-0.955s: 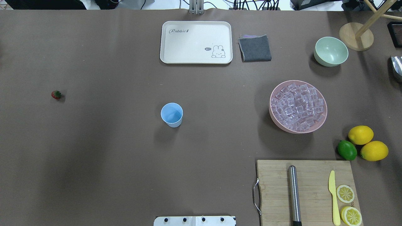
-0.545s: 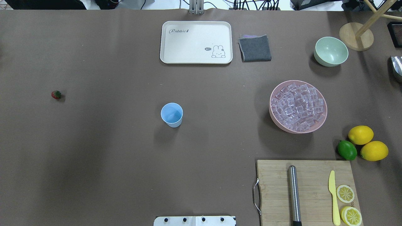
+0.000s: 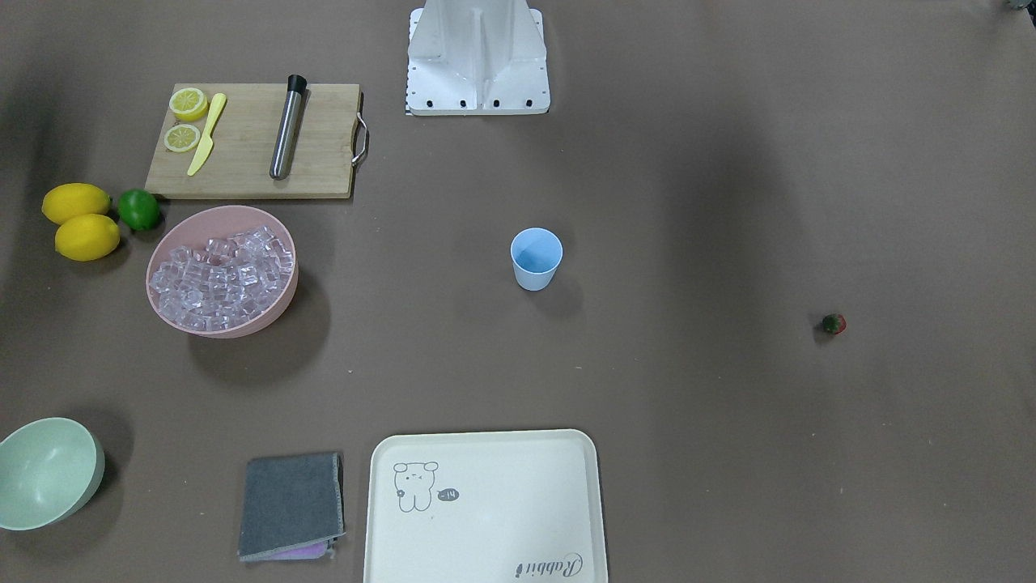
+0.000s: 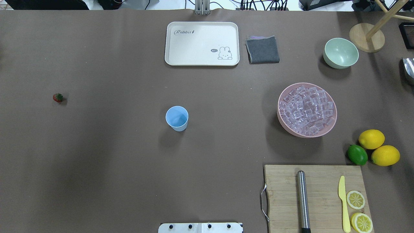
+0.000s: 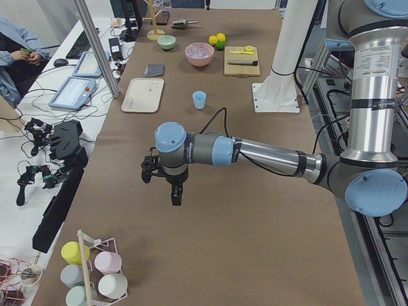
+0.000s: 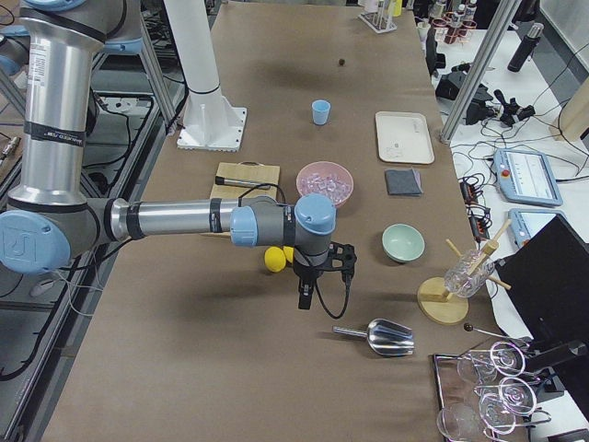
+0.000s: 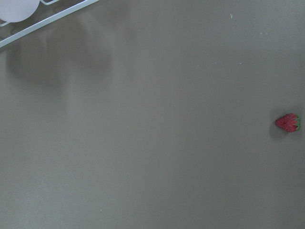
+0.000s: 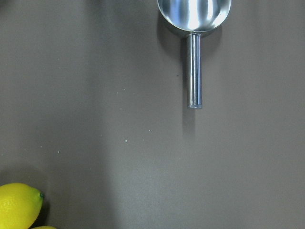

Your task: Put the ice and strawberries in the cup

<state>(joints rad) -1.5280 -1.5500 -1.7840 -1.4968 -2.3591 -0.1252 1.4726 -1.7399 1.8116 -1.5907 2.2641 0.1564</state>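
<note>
Strawberry (image 4: 58, 97) lies on its side at the left of the bench (image 4: 97, 168), well apart from upright cup (image 4: 177, 118). Long axis runs toward cup, green cap nearest it. Ice (image 4: 305, 109) heaped in pink bowl (image 4: 307, 135). Left claw (image 5: 175, 191), right claw (image 6: 306, 293): opening cannot be told.

Empty pale blue cup (image 4: 177, 118) upright, well apart from both grippers; clear ice cubes (image 4: 305, 108) heaped nearer right gripper (image 6: 305, 298); tiny red strawberry (image 7: 287, 122) nearer left gripper (image 5: 176, 194)

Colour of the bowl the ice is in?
Plain pink. The bowl shows best in the overhead view, with the ice heaped inside.
</note>
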